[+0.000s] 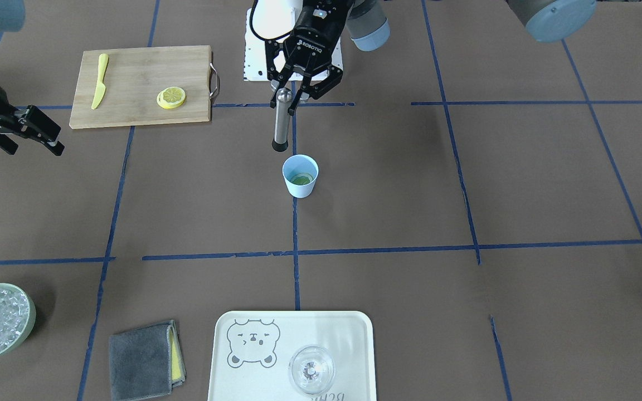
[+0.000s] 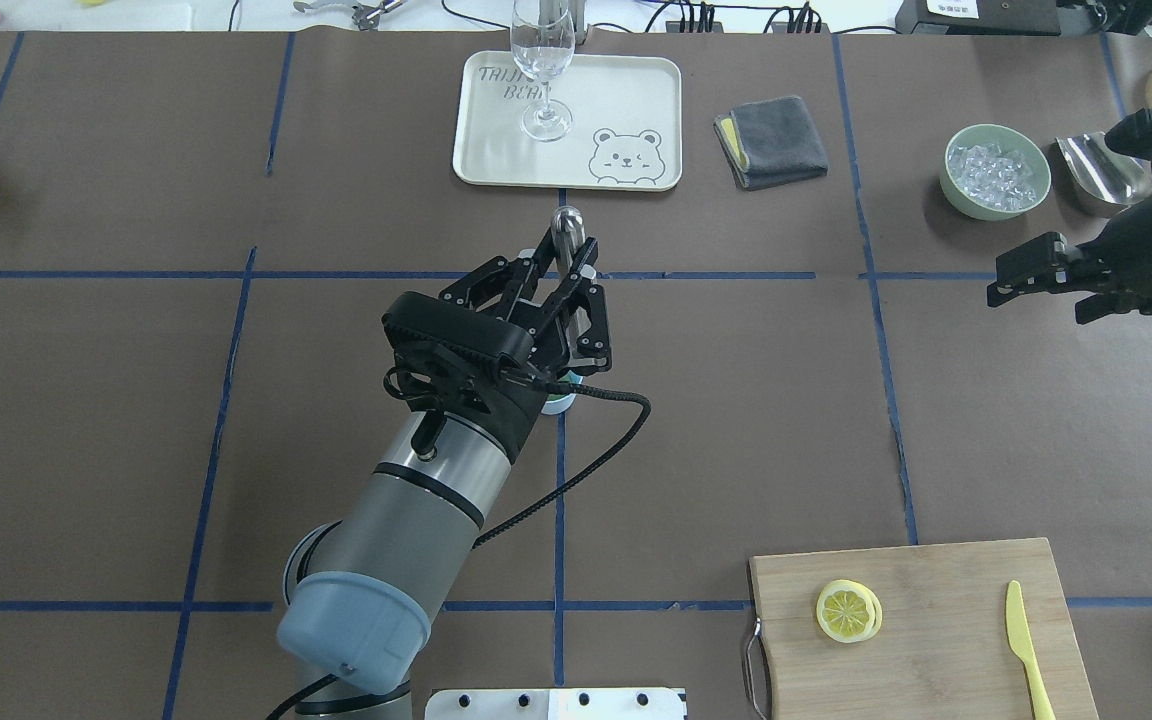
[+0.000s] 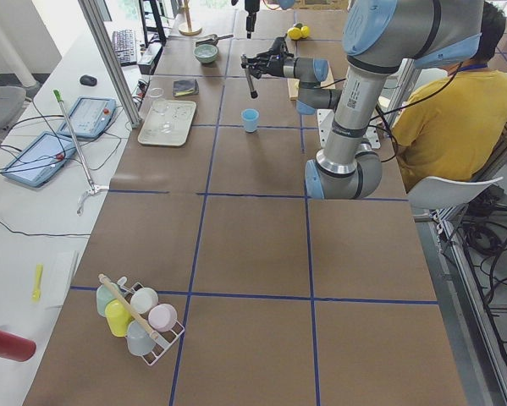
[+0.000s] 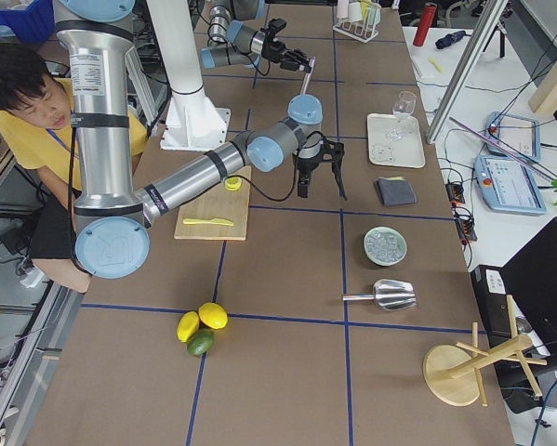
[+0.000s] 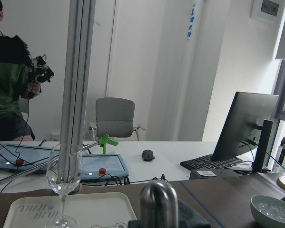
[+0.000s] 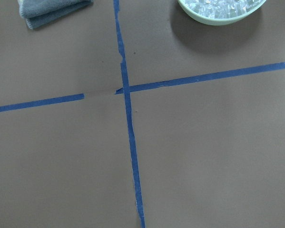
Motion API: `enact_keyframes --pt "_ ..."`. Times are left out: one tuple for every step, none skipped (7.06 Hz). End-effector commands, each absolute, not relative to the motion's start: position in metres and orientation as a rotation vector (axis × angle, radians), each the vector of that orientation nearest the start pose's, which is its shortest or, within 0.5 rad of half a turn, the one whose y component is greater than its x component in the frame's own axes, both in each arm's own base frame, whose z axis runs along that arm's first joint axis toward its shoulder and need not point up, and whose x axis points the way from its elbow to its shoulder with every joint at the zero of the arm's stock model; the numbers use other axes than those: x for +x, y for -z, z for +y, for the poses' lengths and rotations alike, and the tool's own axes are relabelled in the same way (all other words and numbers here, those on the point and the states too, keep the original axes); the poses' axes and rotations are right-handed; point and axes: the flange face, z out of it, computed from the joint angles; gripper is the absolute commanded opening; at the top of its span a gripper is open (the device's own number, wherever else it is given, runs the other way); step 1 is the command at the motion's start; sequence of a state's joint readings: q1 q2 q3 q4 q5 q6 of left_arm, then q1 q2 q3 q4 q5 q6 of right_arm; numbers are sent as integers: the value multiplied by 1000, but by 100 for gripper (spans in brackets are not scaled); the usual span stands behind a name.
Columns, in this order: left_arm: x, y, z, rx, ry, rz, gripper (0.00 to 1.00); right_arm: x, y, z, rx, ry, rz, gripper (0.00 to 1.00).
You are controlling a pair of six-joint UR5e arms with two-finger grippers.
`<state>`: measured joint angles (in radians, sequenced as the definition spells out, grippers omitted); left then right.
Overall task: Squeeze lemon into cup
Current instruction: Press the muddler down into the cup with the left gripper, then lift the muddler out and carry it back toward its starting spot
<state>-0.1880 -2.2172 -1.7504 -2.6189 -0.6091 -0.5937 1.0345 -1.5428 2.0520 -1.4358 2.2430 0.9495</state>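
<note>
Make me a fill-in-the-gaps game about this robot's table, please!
1. The left gripper holds a silver metal rod, while the open right gripper holds ____.
2. The wooden cutting board carries a thin round lemon slice and a small knife, both coloured ____.
3. A second lemon slice lies ____ the small pale blue cup.
4. The pale green bowl is full of clear ____.
Missing words: nothing; yellow; inside; ice.

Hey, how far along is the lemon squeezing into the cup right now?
One lemon slice already lies inside the cup. In hand: the left gripper holds a metal pestle by its top, jaws closed on it, tip in the air near the cup, not in it. Left: pressing the slice. A second slice sits untouched on the cutting board; the right gripper is open, off to the side.
</note>
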Motion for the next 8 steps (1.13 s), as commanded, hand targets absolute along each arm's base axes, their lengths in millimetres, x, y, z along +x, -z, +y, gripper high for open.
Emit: enact_keyframes --pt "459 -84 -311 1443 331 1028 0 -185 -399 -450 17 -171 -894 100" --pt "461 -101 -314 1423 247 1055 0 -185 -401 -451 15 -171 -892 100" --pt "450 -110 -324 1408 209 1085 0 -185 -402 -451 14 -172 -889 100" --pt "449 -138 -328 1371 176 1080 0 -186 -407 -453 12 -177 -881 100" --pt "443 -175 -343 1286 147 1112 0 -186 -407 -454 11 -178 -880 100" --pt "430 -206 -363 1246 80 1075 0 -187 -408 -454 12 -177 -879 100" --pt "415 -266 -373 1184 19 976 0 -187 -407 -454 12 -176 -881 100" --pt "371 -310 -405 1080 -54 969 0 -187 -408 -454 12 -177 -879 100"
